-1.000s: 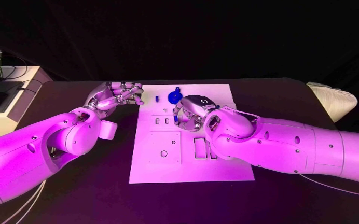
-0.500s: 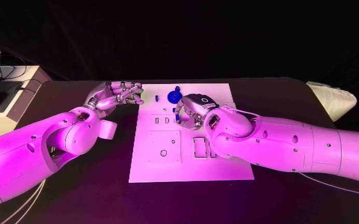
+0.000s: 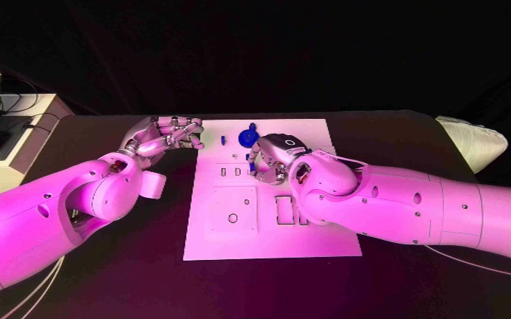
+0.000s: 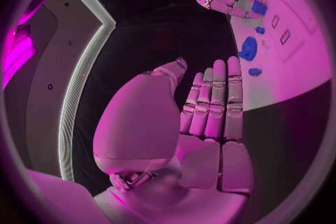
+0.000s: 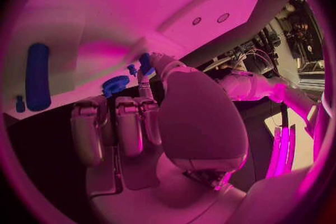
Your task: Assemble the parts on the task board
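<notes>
The right hand (image 3: 274,161) rests over the upper middle of the task board (image 3: 272,241), pinching a small blue part (image 5: 145,63) at its fingertips. Just beyond it a blue gear (image 3: 248,138) sits on the board. The left hand (image 3: 162,137) hovers over the black desk (image 3: 117,275) by the board's left edge — fingers straight and together, holding nothing.

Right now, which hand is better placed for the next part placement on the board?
Right. The right hand is over the task board, pinching a small blue part beside the blue gear. The left hand rests off the board's edge, holding nothing.
</notes>
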`<state>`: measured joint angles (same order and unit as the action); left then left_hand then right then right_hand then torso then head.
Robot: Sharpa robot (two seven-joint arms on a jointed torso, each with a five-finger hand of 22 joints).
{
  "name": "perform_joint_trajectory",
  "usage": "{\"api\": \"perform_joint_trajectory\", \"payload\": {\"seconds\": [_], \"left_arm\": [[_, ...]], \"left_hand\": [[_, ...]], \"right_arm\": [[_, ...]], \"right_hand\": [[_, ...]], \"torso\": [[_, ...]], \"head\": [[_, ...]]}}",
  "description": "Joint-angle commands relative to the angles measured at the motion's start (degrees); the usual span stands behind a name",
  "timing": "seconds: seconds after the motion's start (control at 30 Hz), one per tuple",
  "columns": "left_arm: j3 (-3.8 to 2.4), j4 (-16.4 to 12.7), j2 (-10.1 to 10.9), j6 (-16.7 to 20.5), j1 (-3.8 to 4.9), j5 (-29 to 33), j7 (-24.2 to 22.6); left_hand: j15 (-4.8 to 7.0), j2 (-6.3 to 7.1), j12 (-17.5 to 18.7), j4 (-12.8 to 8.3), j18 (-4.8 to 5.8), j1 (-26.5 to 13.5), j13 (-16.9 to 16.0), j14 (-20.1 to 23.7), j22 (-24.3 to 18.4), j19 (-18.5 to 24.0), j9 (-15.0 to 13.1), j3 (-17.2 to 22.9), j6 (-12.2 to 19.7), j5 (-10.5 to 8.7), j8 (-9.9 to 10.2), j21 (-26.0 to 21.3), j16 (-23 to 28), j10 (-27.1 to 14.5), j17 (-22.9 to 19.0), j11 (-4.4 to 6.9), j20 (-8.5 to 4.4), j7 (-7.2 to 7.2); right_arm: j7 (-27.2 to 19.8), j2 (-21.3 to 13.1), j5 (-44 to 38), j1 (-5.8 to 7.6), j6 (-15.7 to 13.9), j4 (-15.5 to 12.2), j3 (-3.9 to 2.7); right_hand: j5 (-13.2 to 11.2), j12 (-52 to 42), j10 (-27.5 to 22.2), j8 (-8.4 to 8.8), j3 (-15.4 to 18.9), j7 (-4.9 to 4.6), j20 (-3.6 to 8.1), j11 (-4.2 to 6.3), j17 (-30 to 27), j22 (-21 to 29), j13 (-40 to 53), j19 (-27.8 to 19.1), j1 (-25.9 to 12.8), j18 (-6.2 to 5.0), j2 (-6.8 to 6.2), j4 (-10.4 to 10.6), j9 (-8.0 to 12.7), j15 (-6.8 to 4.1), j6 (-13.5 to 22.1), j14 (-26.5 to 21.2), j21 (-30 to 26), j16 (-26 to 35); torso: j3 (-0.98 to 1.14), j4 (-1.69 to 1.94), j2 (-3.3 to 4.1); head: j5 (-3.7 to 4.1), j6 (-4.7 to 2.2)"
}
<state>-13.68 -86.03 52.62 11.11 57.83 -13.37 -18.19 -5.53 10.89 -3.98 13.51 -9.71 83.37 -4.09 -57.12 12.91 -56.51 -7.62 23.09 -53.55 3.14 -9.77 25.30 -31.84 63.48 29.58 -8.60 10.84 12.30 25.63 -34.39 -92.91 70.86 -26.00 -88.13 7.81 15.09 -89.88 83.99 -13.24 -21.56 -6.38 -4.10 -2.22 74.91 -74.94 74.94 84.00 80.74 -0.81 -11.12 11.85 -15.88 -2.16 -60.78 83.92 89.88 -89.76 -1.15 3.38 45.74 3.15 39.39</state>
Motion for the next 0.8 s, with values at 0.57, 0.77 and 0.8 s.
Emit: {"api": "perform_joint_trajectory", "payload": {"seconds": [0.57,0.77,0.8], "left_arm": [[-0.04,-0.08,-0.02,-0.95,-0.01,-0.18,-0.17],[-0.04,-0.12,0.01,-0.93,-0.01,-0.18,-0.15],[-0.04,-0.13,0.01,-0.92,-0.01,-0.18,-0.14]], "left_hand": [[0.16,-0.28,0.02,-0.24,-0.56,-0.04,-0.07,0.49,0.08,0.42,0.01,0.14,0.09,-0.17,0.27,0.23,-0.36,0.22,0.07,-0.12,0.14,-0.09],[0.16,-0.28,0.02,-0.24,-0.56,-0.04,-0.07,0.49,0.08,0.42,0.01,0.14,0.09,-0.17,0.27,0.23,-0.36,0.22,0.07,-0.12,0.14,-0.09],[0.16,-0.28,0.02,-0.24,-0.56,-0.04,-0.07,0.49,0.08,0.42,0.01,0.14,0.09,-0.17,0.27,0.23,-0.36,0.22,0.07,-0.12,0.14,-0.09]], "right_arm": [[0.36,-0.09,-0.62,-0.24,1.24,0.16,0.09],[0.24,-0.07,-0.55,-0.24,0.67,0.18,0.09],[0.22,-0.07,-0.53,-0.24,0.48,0.18,0.09]], "right_hand": [[-0.34,-0.12,6.01,0.09,1.24,-0.75,-0.23,-0.33,15.09,-15.06,15.06,6.00,-2.02,0.81,-2.33,0.54,-0.86,0.62,1.97,6.08,0.12,-0.24],[-0.43,-0.12,6.01,0.28,1.59,-0.95,-0.39,-0.51,15.09,-15.06,15.06,6.00,-2.11,0.81,-2.54,0.69,-0.73,0.79,2.51,6.08,0.12,-0.24],[-0.46,-0.12,6.01,0.34,1.69,-1.02,-0.43,-0.57,15.09,-15.06,15.06,6.00,-2.13,0.81,-2.58,0.74,-0.69,0.84,2.67,6.08,0.12,-0.24]], "torso": [[0.03,-0.06,0.05],[-0.01,-0.08,0.03],[-0.01,-0.07,0.03]], "head": [[-0.08,0.23],[-0.01,0.27],[0.01,0.26]]}}
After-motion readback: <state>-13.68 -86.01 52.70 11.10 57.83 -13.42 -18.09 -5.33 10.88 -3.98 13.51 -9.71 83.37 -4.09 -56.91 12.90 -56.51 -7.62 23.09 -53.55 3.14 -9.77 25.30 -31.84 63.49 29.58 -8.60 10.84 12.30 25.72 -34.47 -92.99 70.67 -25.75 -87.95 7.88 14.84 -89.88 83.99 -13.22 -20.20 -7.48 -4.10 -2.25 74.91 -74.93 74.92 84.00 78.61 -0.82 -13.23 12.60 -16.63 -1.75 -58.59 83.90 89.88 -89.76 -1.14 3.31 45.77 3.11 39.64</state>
